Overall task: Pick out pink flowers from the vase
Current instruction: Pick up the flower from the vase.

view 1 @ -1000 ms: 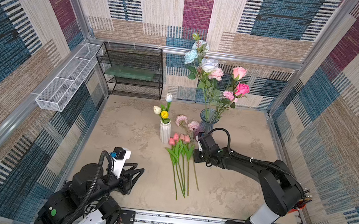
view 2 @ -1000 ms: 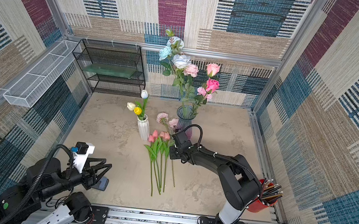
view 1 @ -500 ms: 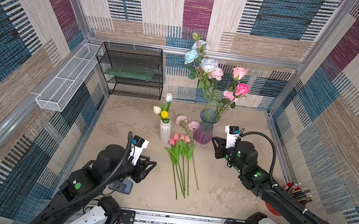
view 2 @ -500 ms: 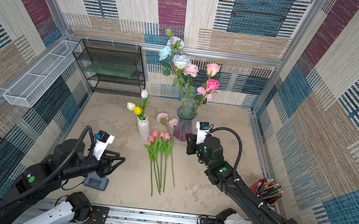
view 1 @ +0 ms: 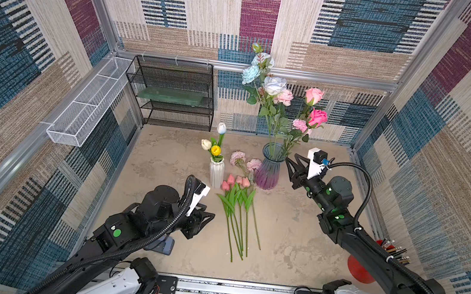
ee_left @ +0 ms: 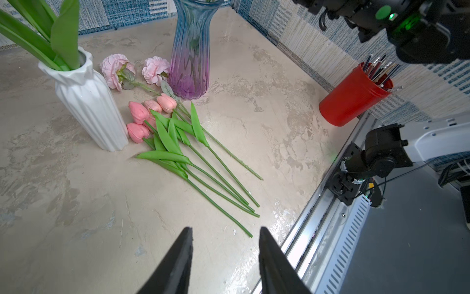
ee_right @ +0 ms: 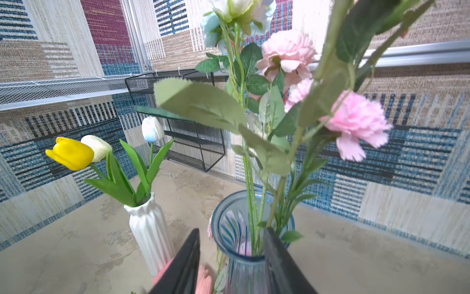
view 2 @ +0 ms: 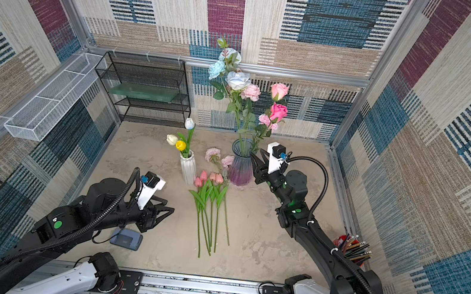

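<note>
The blue-to-purple glass vase point(view 1: 270, 166) point(view 2: 241, 164) stands mid-table with pink flowers in it: two pink roses point(view 1: 314, 95), a pink peony point(view 1: 285, 97) and a frilly carnation point(ee_right: 356, 122), among pale blue and white roses. Several pink tulips point(view 1: 235, 182) point(ee_left: 142, 119) and two larger pink blooms point(ee_left: 117, 68) lie on the table in front of it. My right gripper point(view 1: 291, 158) point(ee_right: 231, 234) hovers open at the vase's right rim, holding nothing. My left gripper point(view 1: 210, 213) point(ee_left: 225, 231) is open above bare table, left of the tulip stems.
A white ribbed vase point(view 1: 215, 173) with white and yellow tulips stands left of the glass one. A red cup of pencils point(view 1: 360, 270) sits front right. A black mesh shelf point(view 1: 173, 92) and a white wire basket point(view 1: 86, 108) line the back left. A grey-blue device point(view 2: 126, 238) lies under my left arm.
My right gripper left the laid-down flowers, swung to the vase's right side and opened. My left arm came forward from the front-left corner towards the tulips.
</note>
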Motion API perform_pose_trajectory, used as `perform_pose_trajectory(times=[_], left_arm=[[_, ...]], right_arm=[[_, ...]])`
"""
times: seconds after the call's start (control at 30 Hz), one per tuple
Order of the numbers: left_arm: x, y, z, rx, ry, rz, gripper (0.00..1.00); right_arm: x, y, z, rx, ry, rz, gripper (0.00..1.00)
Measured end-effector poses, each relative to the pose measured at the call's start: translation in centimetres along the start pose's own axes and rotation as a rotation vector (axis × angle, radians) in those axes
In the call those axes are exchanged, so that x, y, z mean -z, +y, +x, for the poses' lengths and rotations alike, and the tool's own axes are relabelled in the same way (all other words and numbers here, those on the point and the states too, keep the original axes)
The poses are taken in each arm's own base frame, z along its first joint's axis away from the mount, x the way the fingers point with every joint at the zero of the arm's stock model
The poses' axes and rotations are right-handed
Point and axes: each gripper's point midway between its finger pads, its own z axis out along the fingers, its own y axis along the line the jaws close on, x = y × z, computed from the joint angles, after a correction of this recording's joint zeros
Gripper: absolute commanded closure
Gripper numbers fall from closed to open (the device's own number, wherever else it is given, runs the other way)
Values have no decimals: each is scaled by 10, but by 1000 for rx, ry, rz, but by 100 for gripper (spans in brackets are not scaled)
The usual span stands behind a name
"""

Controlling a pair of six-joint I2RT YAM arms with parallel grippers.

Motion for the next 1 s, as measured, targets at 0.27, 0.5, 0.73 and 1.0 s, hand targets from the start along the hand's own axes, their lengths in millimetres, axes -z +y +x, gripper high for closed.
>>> perform_pose_trajectory(times=[0.27, 0.5, 0.73, 1.0], left_arm=[[12, 4, 13, -27, -51, -13, 54], [15, 4, 17, -42, -65, -13, 54], [11, 5, 19, -49, -46, -16, 54], [14, 4, 15, -68, -59, -16, 55]], right_arm=[[-17, -29, 11, -13, 10, 44, 60], [-30, -32, 11, -22, 6, 19, 63], [-45, -31, 11, -40, 14, -25, 79], [-52, -24, 5, -45, 5, -63, 94]])
